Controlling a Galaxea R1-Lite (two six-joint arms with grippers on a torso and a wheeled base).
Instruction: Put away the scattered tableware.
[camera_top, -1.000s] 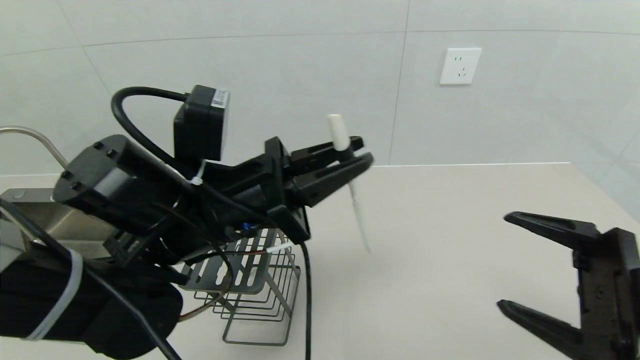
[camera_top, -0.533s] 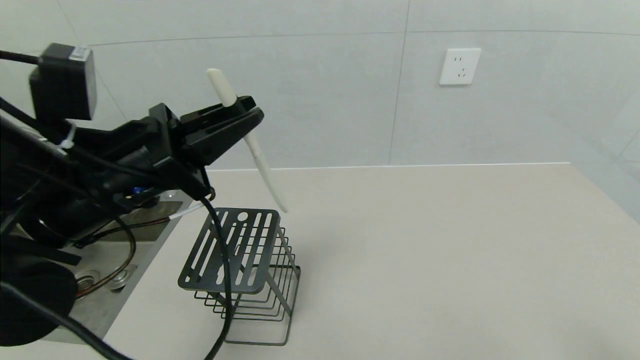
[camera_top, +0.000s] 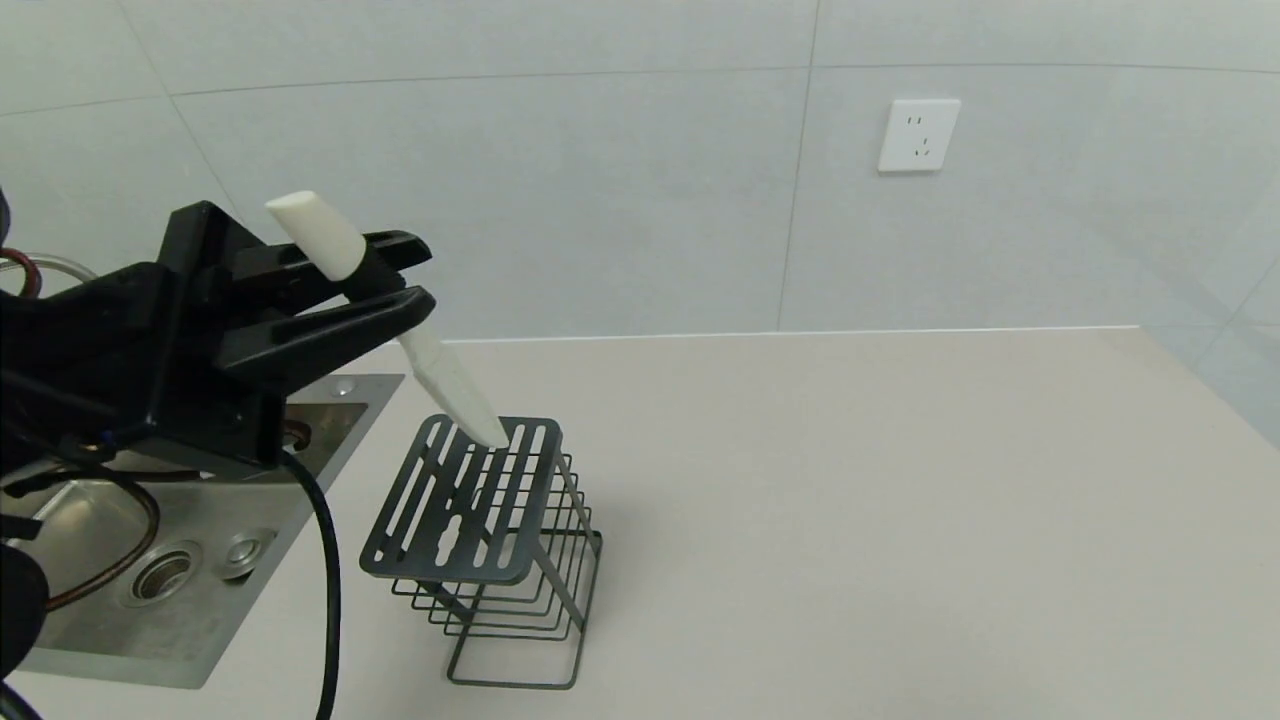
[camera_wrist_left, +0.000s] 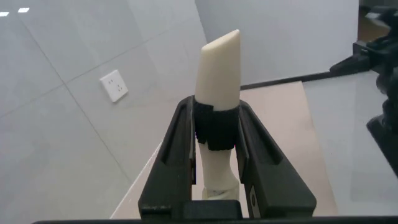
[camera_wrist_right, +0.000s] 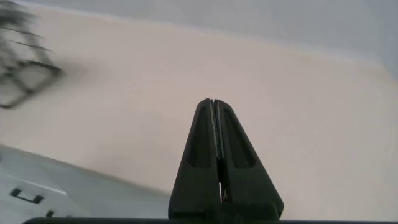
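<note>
Because the blade has to drop through a slot, the left gripper is pinching the knife by its handle and slanting it tip-down. The tip is hanging below the fingertips, at or just above the rack. The right gripper is hanging pressed together, well apart from the rack.

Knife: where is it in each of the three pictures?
Head view: knife in the left gripper, tip at the rack's top.
Left wrist view: its handle sticks out between the fingers.
Right wrist view: right gripper, counter and rack instead.
Shared landmark: the counter.
</note>
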